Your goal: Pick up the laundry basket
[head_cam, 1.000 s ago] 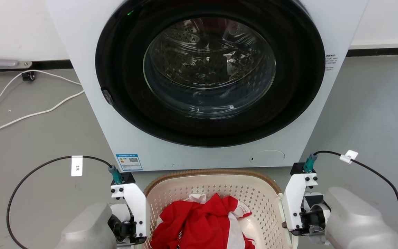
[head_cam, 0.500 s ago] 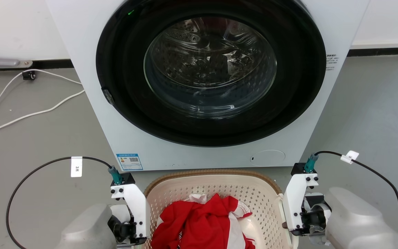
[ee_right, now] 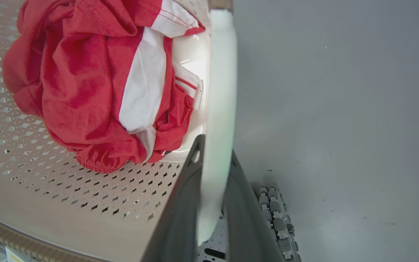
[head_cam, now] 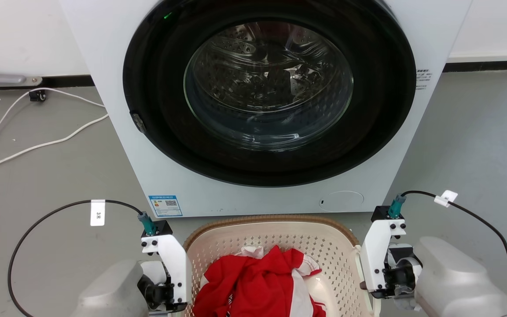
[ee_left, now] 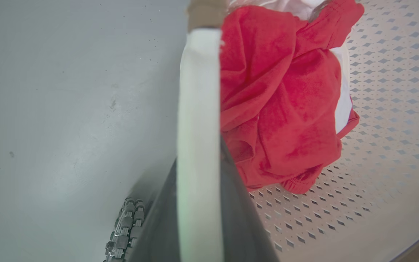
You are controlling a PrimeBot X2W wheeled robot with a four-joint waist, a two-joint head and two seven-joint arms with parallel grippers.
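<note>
Floor: plain grey floor (head_cam: 478, 145) ran under everything.
Washer: big white front-load washing machine (head_cam: 244, 198) w/ round black-rimmed glass door (head_cam: 269, 88), door shut; stood straight ahead at the back.
Basket: rounded-rect. cream perforated plastic laundry basket (head_cam: 280, 240) w/ brown woven-look rim; low centre in head view, just in front of washer, between the two arms. Couldn't tell if its base touched the floor.
Clothes: crumpled red-and-white garment (head_cam: 253, 281) lay inside the basket.
Left gripper: left gripper (ee_left: 199, 156) was at basket's left side; jaws clamped on the white left handle (ee_left: 198, 91), one dark finger each side of it.
Right gripper: right gripper (ee_right: 215, 149) was at basket's right side; jaws closed likewise on the white right handle (ee_right: 222, 72).
Cables: thin black cable (head_cam: 121, 201) looped from left wrist, a second black cable (head_cam: 418, 192) from right wrist; white cord (head_cam: 66, 139) lay on floor, left of washer.
</note>
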